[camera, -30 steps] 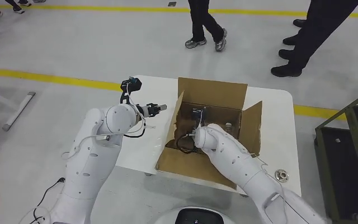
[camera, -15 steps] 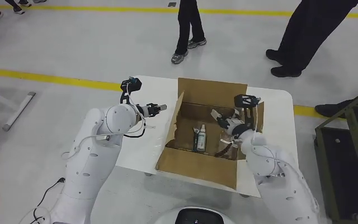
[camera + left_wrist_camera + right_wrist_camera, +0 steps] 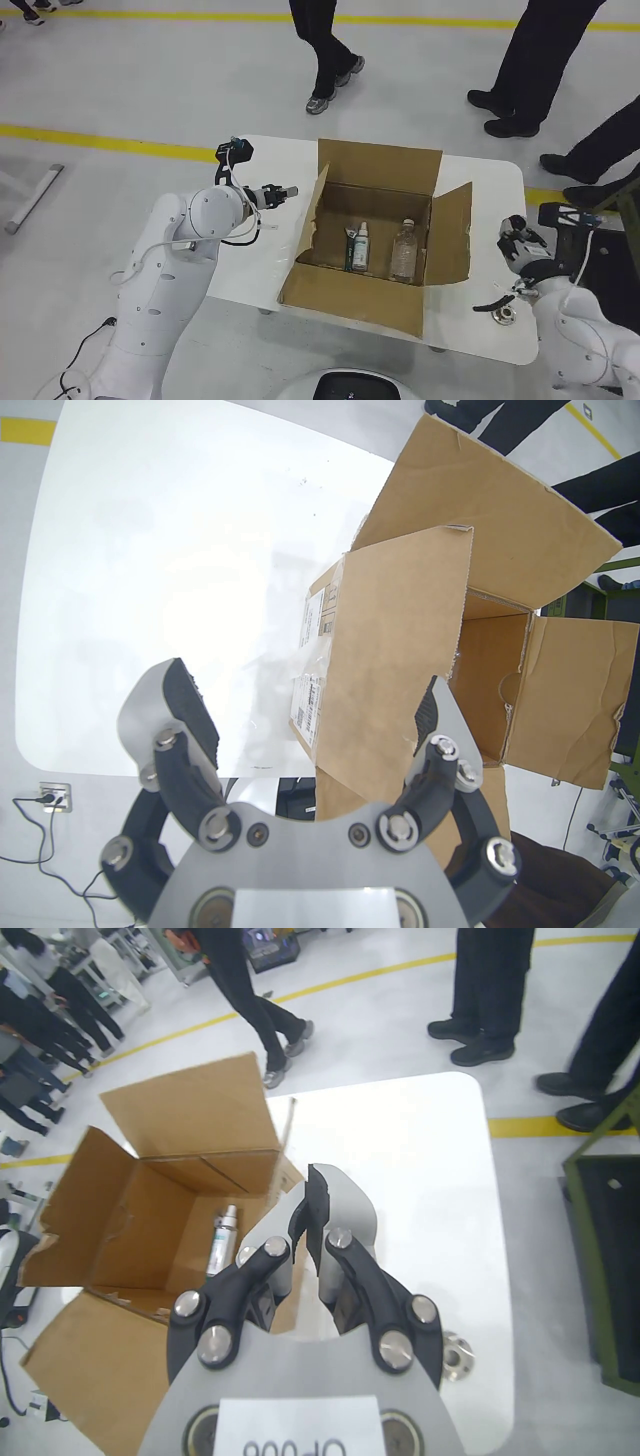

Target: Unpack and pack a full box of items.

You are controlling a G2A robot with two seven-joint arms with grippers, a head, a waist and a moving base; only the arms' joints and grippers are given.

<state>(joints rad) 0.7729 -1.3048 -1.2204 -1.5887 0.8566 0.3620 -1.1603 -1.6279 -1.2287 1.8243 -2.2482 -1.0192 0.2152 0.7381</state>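
Observation:
An open cardboard box (image 3: 375, 290) stands mid-table with its flaps spread. Inside lie a white spray bottle (image 3: 360, 245), a green tube (image 3: 349, 250) and a clear water bottle (image 3: 404, 250). My left gripper (image 3: 285, 191) hovers left of the box, level with its left flap, and is open and empty (image 3: 305, 685). My right gripper (image 3: 515, 235) hangs over the table's right edge, away from the box. Its pads (image 3: 315, 1208) are pressed together with nothing visible between them. From that wrist I see the box (image 3: 140, 1228) and the spray bottle (image 3: 222, 1240).
A small metal flange (image 3: 503, 315) lies near the table's front right corner. A green rack (image 3: 600, 260) stands right of the table. People walk on the floor behind. The white table (image 3: 270, 260) is bare left of the box.
My right arm has come up out of the box and swung right to the table's edge, uncovering the water bottle. The left arm has not moved.

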